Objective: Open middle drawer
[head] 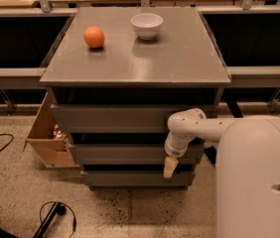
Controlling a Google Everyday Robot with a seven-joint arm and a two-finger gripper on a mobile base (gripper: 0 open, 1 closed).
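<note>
The grey cabinet has three stacked drawer fronts under its flat top. The middle drawer is a wide plain grey front without a handle; it stands a little forward of the cabinet, with a dark gap above it. My white arm reaches in from the right and bends down in front of the cabinet's right side. My gripper hangs pointing down, with its cream tip over the right end of the middle drawer's lower edge, just above the lowest front.
An orange and a white bowl sit on the cabinet top. A wooden box stands on the floor at the cabinet's left. Black cables lie on the speckled floor at the front left. Dark shelving flanks both sides.
</note>
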